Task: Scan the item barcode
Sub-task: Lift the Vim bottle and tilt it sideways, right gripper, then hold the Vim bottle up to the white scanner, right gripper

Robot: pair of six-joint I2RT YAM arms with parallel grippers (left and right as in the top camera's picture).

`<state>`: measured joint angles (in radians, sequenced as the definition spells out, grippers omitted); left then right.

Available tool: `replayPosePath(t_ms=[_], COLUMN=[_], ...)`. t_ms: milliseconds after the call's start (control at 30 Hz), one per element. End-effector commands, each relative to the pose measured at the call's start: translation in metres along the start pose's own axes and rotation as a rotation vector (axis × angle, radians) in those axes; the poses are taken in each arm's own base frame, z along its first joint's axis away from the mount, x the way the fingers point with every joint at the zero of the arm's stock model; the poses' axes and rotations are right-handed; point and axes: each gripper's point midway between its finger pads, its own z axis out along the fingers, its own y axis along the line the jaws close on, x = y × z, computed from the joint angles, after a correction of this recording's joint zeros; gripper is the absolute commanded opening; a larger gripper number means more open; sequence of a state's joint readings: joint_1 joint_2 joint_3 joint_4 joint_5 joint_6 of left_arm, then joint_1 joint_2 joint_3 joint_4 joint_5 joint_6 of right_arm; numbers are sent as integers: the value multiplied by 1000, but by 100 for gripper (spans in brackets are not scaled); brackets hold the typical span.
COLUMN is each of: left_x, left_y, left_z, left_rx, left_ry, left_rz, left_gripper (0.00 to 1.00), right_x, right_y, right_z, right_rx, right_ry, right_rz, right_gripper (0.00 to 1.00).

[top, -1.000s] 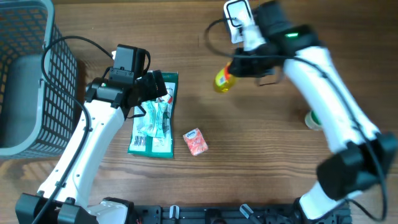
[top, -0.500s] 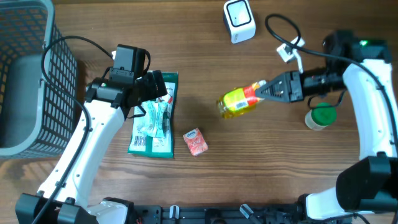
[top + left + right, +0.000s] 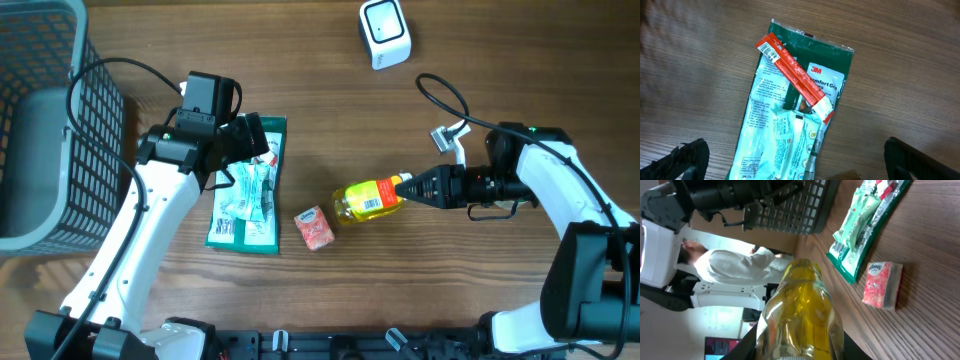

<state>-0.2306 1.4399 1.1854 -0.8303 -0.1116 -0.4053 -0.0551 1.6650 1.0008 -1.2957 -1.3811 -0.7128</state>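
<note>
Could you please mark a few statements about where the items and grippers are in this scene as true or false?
1. The right gripper is shut on the yellow plastic bottle, held sideways. True.
2. The left gripper grips the flat green packet. False: it is open above the packet, holding nothing.
3. The small red packet lies in the grey mesh basket. False: it lies on the wooden table, between the green packet and the bottle.
4. The white box-shaped scanner stands apart from the bottle. True.

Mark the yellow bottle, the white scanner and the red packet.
yellow bottle (image 3: 368,197), overhead view, label middle.
white scanner (image 3: 385,33), overhead view, top face.
red packet (image 3: 314,228), overhead view, its centre.
</note>
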Motion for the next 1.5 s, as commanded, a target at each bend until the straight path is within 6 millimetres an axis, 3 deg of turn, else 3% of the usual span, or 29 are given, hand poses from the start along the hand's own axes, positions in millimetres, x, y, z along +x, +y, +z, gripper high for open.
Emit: replayPosePath(t_ms=[0, 333, 433, 533, 600, 667, 767, 867, 933, 1033, 1100, 1267, 1400, 1467], left_x=[-7, -7, -7, -7, -7, -7, -7, -7, -7, -7, -7, -7, -7, -7], left_y=[1, 1, 1, 1, 1, 1, 1, 1, 1, 1, 1, 1, 1, 1], left_z=[-4, -4, -4, -4, -4, -4, -4, -4, -4, -4, -4, -4, -4, -4], left_rx=[-5, -5, -5, -5, -5, -5, -5, -5, -5, -5, -5, -5, -5, -5], left_ry=[-24, -24, -24, -24, -24, -24, -24, -24, -24, -24, -24, -24, -24, -24], left_rz=[3, 3, 3, 3, 2, 3, 3, 3, 3, 3, 3, 3, 3, 3], left_gripper=[100, 100, 100, 100, 100, 100, 100, 100, 100, 100, 100, 100, 100, 100], right_x=[-9, -9, -11, -25, -41, -62, -98, -142, -162, -176, -184, -226, -260, -276], right_y=[13, 11, -23, -89, -88, -71, -26, 48, 84, 105, 95, 44, -12, -31], right_z=[-1, 0, -1, -22, -35, -46, -65, -73, -81, -87, -85, -80, -46, -41], right_rx=[-59, -53, 100, 500, 631, 735, 923, 1054, 1127, 1199, 1228, 1417, 1556, 1680], right_ry=[-53, -51, 4, -37, -76, -110, -139, -211, -279, -313, -279, -236, -36, 2], right_rz=[-34, -40, 94, 316, 304, 244, 141, -61, -165, -267, -314, -406, -642, -720], right_gripper=[23, 22, 22, 20, 20, 18, 18, 18, 18, 21, 23, 17, 21, 20])
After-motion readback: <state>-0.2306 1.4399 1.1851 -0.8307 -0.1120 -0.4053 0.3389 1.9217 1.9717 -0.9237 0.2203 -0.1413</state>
